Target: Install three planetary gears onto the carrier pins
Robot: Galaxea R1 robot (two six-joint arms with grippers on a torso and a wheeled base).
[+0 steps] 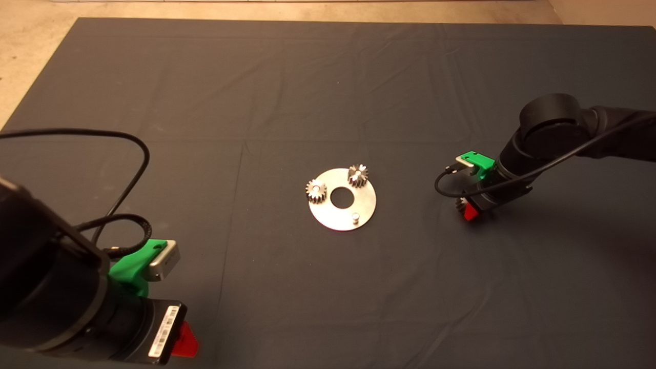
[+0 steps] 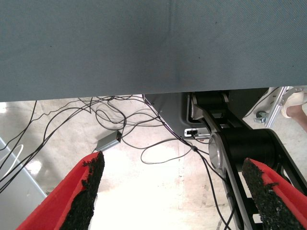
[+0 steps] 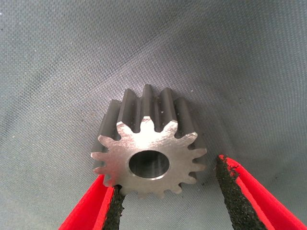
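Gears sit on two of the three carrier pins: one planetary gear (image 1: 316, 190) at the disc's (image 1: 342, 199) edge farthest from the right pincer (image 1: 465, 209), and a second gear (image 1: 358, 175) on the pin nearer to that pincer. The third pin (image 1: 355, 217) stands bare on the disc's near edge, on the side toward the right pincer. The disc lies flat on the dark mat (image 1: 328, 92) that covers the worktop, well apart from both pincers.

The right pincer is down at the mat, off to the disc's side, with the third gear (image 3: 149, 146) between its fingers. In the right wrist view this gear lies with its bored face turned toward the camera and its other flat face on the mat. One black pad (image 3: 114, 206) touches the gear's teeth; the other pad (image 3: 230, 187) stands just beside the teeth with a small gap. So the pincer is narrow around the gear, not closed on it. In the head view the gear shows only as a few teeth (image 1: 459, 205) beside the red finger.

The left pincer (image 1: 183, 339) waits at the near corner of the mat, far from the disc. Its fingers (image 2: 86, 191) stand wide apart with nothing between them, and its wrist view shows the mat's edge, pale floor and loose cables (image 2: 110, 112) beyond.
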